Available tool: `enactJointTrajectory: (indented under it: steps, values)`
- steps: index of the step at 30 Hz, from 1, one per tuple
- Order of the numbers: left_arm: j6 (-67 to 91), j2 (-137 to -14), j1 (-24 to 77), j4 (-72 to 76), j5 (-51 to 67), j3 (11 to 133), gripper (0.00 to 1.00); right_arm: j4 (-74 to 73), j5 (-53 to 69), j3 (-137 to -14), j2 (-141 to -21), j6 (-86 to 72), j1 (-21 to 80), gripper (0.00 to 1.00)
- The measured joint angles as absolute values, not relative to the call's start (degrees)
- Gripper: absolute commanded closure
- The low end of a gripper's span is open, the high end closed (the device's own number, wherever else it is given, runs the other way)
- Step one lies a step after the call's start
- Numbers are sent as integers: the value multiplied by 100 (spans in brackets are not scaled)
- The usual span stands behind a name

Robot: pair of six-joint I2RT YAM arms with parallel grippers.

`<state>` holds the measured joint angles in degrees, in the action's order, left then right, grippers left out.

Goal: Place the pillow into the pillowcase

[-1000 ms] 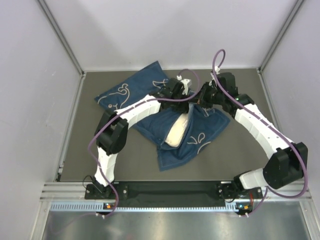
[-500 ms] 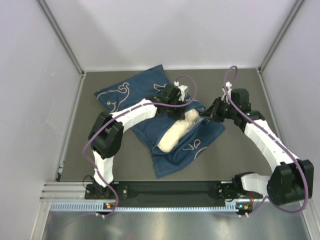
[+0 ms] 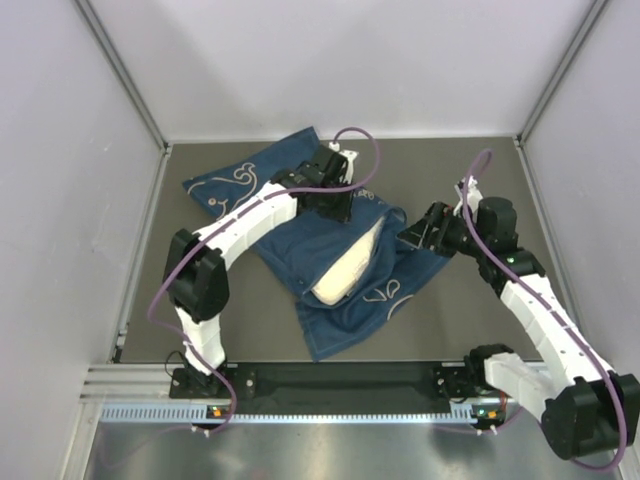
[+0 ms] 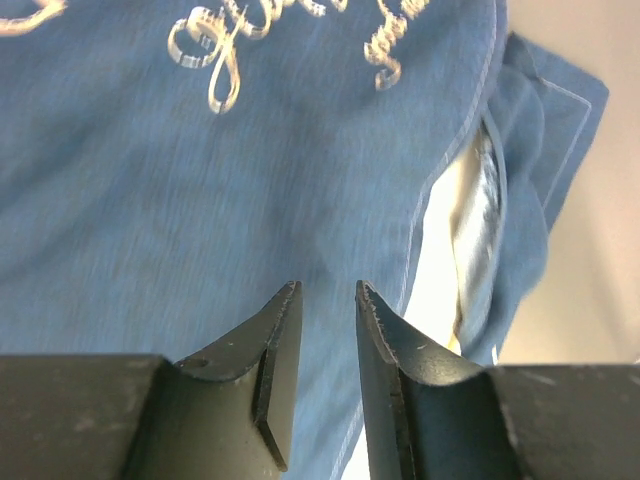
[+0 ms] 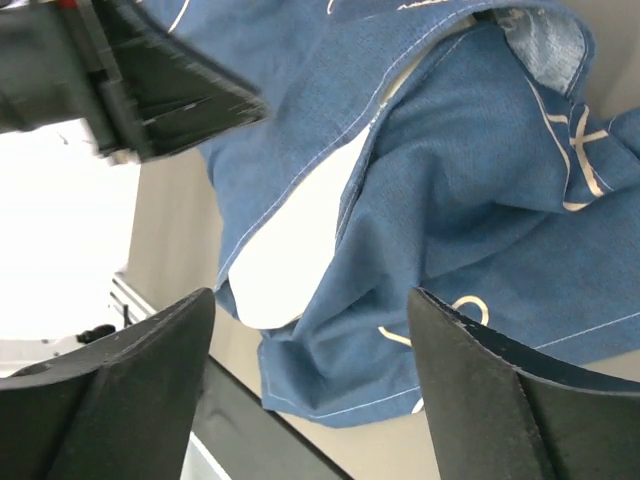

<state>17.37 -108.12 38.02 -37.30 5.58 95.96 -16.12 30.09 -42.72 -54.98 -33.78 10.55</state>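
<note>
pillow (image 3: 345, 272): mostly inside the pillowcase (image 3: 340, 330), a cream strip shows at the mouth | left gripper (image 4: 328, 290): fingers nearly together, holding nothing, just above the cloth | right gripper (image 5: 310, 295): spread wide beside the mouth, probably to pull the edge over

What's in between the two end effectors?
Bunched pillowcase fabric fills that gap; the white pillow pokes out beside it. The top view shows this.

Dark blue whale-print pillowcase (image 3: 340, 265) rumpled mid-table, cream pillow (image 3: 348, 270) partly showing through its opening
</note>
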Motion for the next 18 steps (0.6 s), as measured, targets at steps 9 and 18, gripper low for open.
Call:
enactJointTrajectory:
  steps: [9,18]
  values:
    - [1793,-9107,3835,-3765,152,8123,67,-2078,1459,-4410,-5712,-3568,2327,27]
    - [2014,-8355,3835,-3597,67,6967,68,-2858,-947,-5376,-6895,-4790,3638,28]
